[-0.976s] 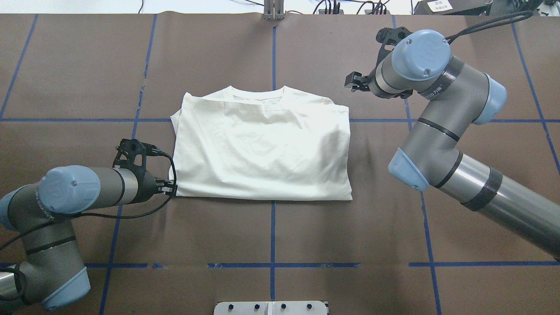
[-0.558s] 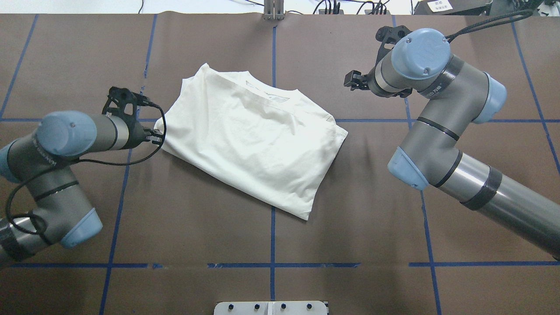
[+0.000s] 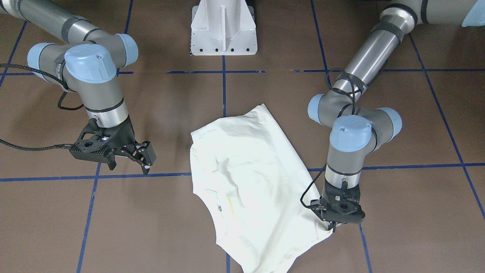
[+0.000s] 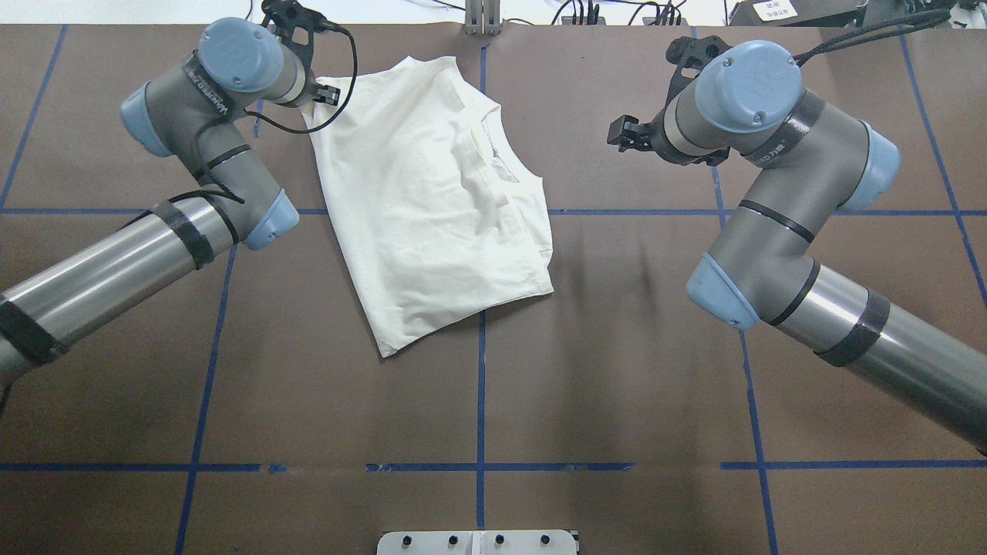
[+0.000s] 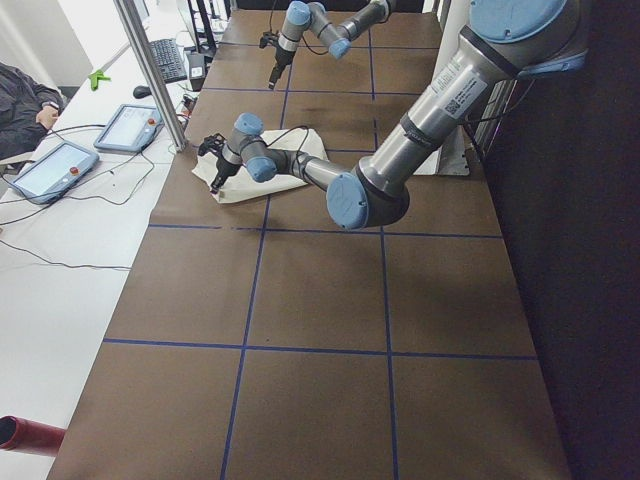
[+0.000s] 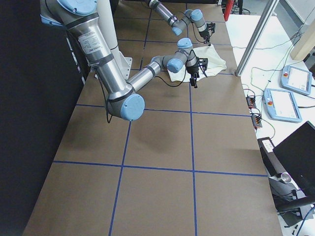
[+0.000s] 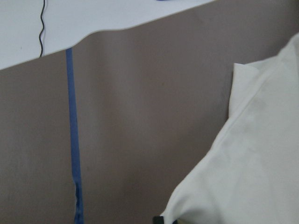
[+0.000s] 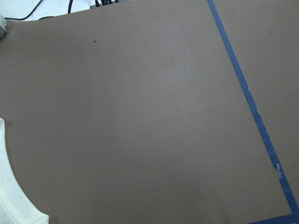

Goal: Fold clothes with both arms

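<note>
Shirt lies folded on the brown table, upper middle of the top view. Its long side runs up and down, a bit slanted, neck hole facing right. Left gripper pinches its top left corner. Right gripper hangs well away at the upper right, jaws spread apart.

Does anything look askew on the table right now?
Yes: the folded cream shirt lies skewed to the blue tape grid, with one far corner pinched in the black left gripper.
</note>
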You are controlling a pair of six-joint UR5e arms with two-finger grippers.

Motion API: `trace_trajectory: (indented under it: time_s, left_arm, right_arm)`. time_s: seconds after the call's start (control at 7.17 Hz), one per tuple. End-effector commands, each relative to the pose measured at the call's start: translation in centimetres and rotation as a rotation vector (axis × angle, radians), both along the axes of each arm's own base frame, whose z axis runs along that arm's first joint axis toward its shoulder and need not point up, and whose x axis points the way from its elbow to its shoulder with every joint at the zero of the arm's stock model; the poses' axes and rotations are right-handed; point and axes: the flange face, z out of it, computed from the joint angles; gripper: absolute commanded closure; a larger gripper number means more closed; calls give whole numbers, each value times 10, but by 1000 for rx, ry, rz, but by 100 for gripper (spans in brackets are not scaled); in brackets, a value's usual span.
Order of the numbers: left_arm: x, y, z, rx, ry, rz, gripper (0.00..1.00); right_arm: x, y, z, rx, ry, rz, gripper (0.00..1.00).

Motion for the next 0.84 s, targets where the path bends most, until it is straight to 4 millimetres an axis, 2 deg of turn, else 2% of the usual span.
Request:
trace_trajectory:
  time_s: [0.0, 0.28, 0.42, 0.56, 0.7]
  left_arm:
    - [-17, -26, 2, 28, -19, -21, 1]
    - [-74, -41, 9, 98, 4, 68, 0]
    - [-90, -16, 29, 96, 55, 115, 0]
    - [-100, -2, 24, 123, 75, 115, 0]
    - [-101, 1, 27, 116, 79, 109, 0]
  right_arm:
    - [-1, 2, -6, 4, -9, -3, 0]
    - [-18, 3, -27, -26, -57, 32, 0]
    - [-43, 2, -46, -51, -86, 47, 6]
    - [-68, -4, -56, -61, -81, 58, 14]
    - [-97, -11, -69, -65, -69, 85, 17]
